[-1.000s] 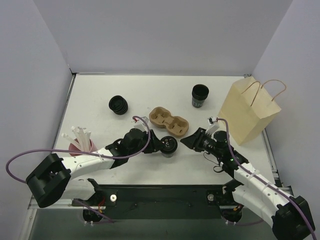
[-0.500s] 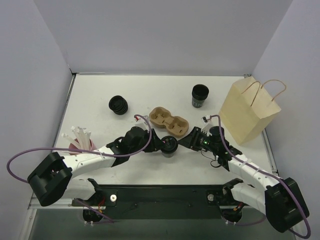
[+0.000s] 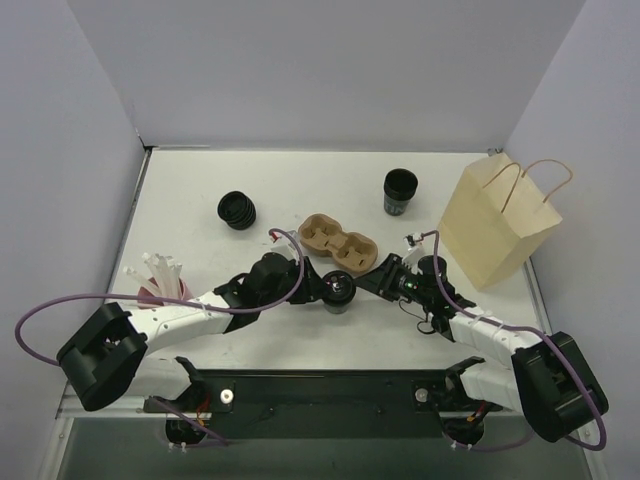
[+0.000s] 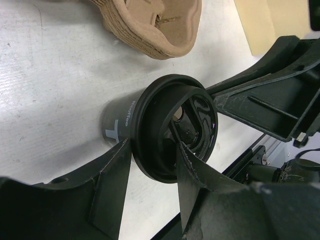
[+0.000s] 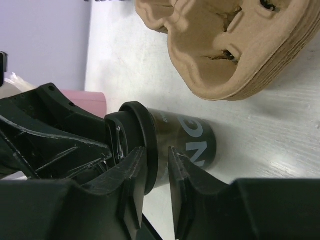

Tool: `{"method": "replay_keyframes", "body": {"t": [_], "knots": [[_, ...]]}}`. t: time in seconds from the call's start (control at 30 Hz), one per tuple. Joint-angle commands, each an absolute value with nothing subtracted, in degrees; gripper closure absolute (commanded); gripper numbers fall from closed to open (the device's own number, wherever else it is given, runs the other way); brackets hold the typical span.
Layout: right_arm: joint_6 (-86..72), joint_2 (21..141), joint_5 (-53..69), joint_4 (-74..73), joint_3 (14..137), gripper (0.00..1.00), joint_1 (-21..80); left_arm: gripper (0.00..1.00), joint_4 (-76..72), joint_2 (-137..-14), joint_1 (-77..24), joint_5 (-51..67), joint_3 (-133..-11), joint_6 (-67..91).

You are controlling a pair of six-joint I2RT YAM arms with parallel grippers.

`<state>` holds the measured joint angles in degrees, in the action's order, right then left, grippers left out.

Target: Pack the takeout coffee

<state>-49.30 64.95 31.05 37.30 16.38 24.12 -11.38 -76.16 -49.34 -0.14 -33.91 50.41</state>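
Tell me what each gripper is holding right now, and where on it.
Both hold the coffee cup at its top end: the left gripper clamps across the lid, and the right gripper pinches the lid's rim.

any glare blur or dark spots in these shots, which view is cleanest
Top external: even, soft light, faint shadows, everything sharp, so the cleanest. Left wrist: glossy highlights inside the lid of the small black lidded cup; near fingers dark and soft. Right wrist: brown pulp carrier crisp, cup lettering readable, foreground fingers nearly featureless black.
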Motion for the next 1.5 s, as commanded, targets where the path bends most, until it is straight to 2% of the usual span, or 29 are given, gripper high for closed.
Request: {"method": "replay_keyframes", "body": {"t": [0.0, 0.2, 0.37, 0.5, 0.63, 0.77, 0.93, 1.13, 1.47], "knots": [[-54.9, 67.1, 31.5, 49.2, 8.9, 0.79, 24.3, 0.51, 4.6, -80.9, -49.0, -2.5, -29.7, 46.5], [-57.5, 70.7, 28.8, 56.6, 2.3, 0.86, 24.7, 0.52, 2.7, -82.4, -49.0, -1.9, -28.6, 47.5], [-57.0, 74.2, 24.6, 53.4, 1.1, 0.87, 25.6, 0.52, 2.0, -83.3, -49.0, -1.9, -27.7, 48.4], [-58.7, 73.7, 17.0, 50.9, -1.4, 0.88, 33.0, 0.52, 2.4, -83.1, -49.0, -2.0, -27.9, 48.4], [-59.4, 64.6, 17.4, 44.2, 1.7, 0.86, 34.2, 0.52, 4.8, -83.8, -48.9, -2.8, -30.6, 46.6], [-55.9, 51.4, 15.6, 27.9, 9.0, 0.79, 33.8, 0.52, 8.1, -84.9, -47.7, -3.2, -33.4, 44.2], [-52.3, 44.2, 21.0, 20.2, 16.2, 0.76, 26.3, 0.52, 9.1, -86.0, -46.5, -2.4, -35.4, 41.7], [-48.4, 49.9, 25.9, 20.6, 21.0, 0.74, 21.8, 0.52, 9.8, -87.8, -46.4, -1.7, -37.4, 40.0], [-51.4, 59.9, 31.1, 33.0, 20.8, 0.74, 19.2, 0.52, 9.6, -88.6, -46.4, -1.8, -37.4, 39.6]]}}
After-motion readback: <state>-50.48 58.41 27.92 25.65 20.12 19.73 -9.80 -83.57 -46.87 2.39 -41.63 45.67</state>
